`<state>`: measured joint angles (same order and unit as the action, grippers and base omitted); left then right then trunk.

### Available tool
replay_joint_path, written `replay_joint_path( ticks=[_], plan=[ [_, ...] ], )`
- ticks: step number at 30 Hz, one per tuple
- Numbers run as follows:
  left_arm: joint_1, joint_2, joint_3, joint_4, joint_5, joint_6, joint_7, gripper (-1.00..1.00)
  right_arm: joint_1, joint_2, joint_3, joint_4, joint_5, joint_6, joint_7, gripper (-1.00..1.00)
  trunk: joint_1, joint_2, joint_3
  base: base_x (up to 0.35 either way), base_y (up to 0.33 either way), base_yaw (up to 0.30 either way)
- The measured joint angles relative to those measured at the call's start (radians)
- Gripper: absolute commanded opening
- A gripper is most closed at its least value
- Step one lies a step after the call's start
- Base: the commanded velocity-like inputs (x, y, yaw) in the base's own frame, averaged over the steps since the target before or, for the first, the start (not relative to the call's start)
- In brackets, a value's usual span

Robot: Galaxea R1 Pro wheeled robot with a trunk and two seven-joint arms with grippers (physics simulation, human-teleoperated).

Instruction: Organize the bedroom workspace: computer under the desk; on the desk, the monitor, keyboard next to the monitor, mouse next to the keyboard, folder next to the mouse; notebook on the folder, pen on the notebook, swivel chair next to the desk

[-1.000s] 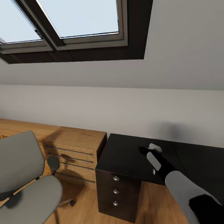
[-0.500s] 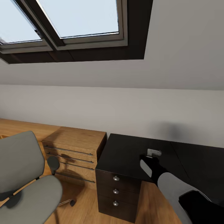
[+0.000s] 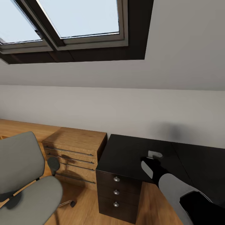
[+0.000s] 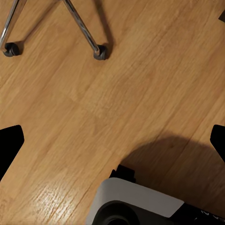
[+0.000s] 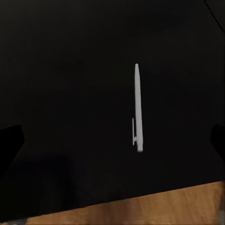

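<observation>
Our right hand (image 3: 149,162) has drawn back from a second ago and hovers over the black surface (image 3: 125,153), fingers spread, holding nothing. The white pen (image 5: 138,108) lies flat beneath it, seemingly released. Left hand: we cannot tell.

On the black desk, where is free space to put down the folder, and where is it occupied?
The desk top is bare from its left edge, above the three-drawer unit, across to the right gripper. The pen lies alone on the black surface near the front edge, with open top all around it. The crowded part is under the right arm.
</observation>
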<state>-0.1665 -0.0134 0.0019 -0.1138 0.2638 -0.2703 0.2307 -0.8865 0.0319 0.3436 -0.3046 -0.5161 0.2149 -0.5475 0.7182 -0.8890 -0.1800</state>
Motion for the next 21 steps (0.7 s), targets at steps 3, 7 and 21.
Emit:
replay_joint_path(
  ticks=[3, 7, 21],
  plan=[
    [0.0, -0.005, 0.002, 0.006, 0.002, -0.006, 0.0, 1.0, 0.005, -0.005, -0.005, 0.006, 0.006, 0.014, -0.009, 1.0, 0.0, 0.0, 0.0, 0.0, 0.0, 0.0],
    [0.0, -0.028, 0.001, 0.007, 0.002, -0.029, -0.002, 1.0, 0.005, 0.001, -0.005, 0.016, 0.011, -0.009, -0.009, 1.0, 0.0, 0.0, 0.0, 0.0, 0.0, 0.0],
    [0.0, -0.043, 0.0, 0.0, -0.002, -0.012, -0.004, 1.0, 0.006, -0.015, -0.002, 0.003, 0.009, -0.011, -0.006, 1.0, 0.0, 0.0, 0.0, 0.004, 0.0, 0.0]
  ],
)
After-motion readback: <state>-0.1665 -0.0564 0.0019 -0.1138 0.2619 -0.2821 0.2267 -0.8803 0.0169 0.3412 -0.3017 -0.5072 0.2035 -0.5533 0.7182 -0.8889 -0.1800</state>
